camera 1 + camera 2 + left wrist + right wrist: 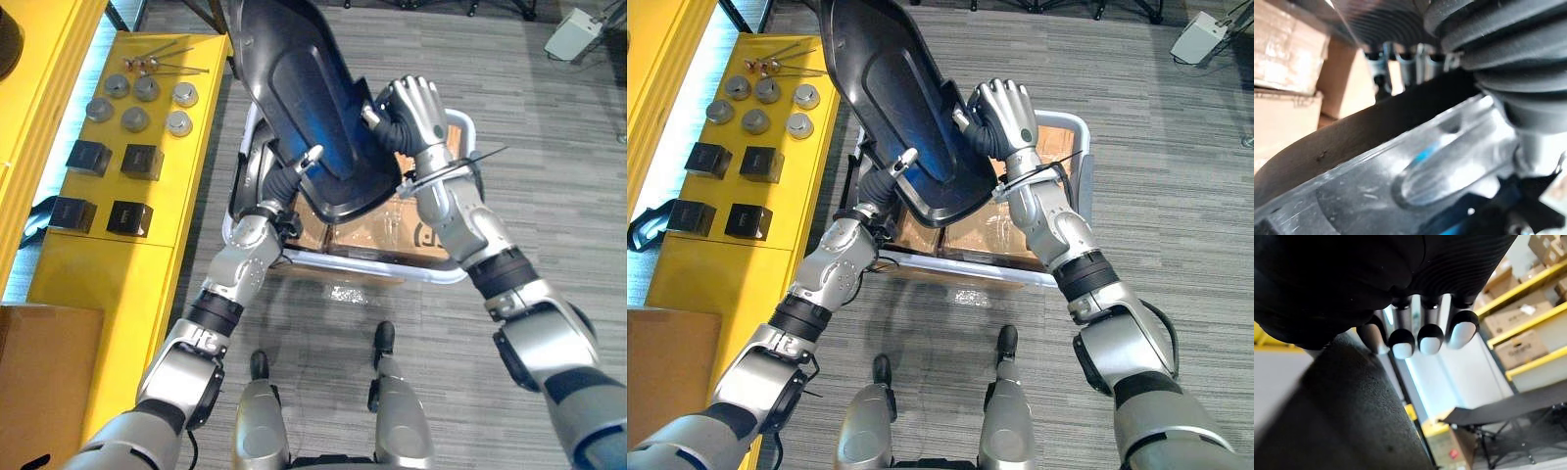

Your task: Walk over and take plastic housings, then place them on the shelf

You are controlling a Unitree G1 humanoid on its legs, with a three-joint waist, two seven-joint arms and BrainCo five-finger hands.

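Above the cart point(464, 125), at 12 o'clock from the robot, the black plastic housing point(313, 108) hangs tilted, clear of the cardboard boxes point(364, 235) below it. The right hand point(416, 106) has only its thumb over the housing's 3 o'clock edge. At 7 o'clock the left hand point(298, 168) pinches the rim, thumb on the inner face and fingers behind. I judge the grips still being adjusted and the carry yet to start. The yellow shelf point(108, 284) lies at 9 o'clock, with metal discs point(147, 90) and black blocks point(129, 217) on it. The carry calls for turning that way with both grips kept, then lowering onto bare yellow without sweeping those parts.
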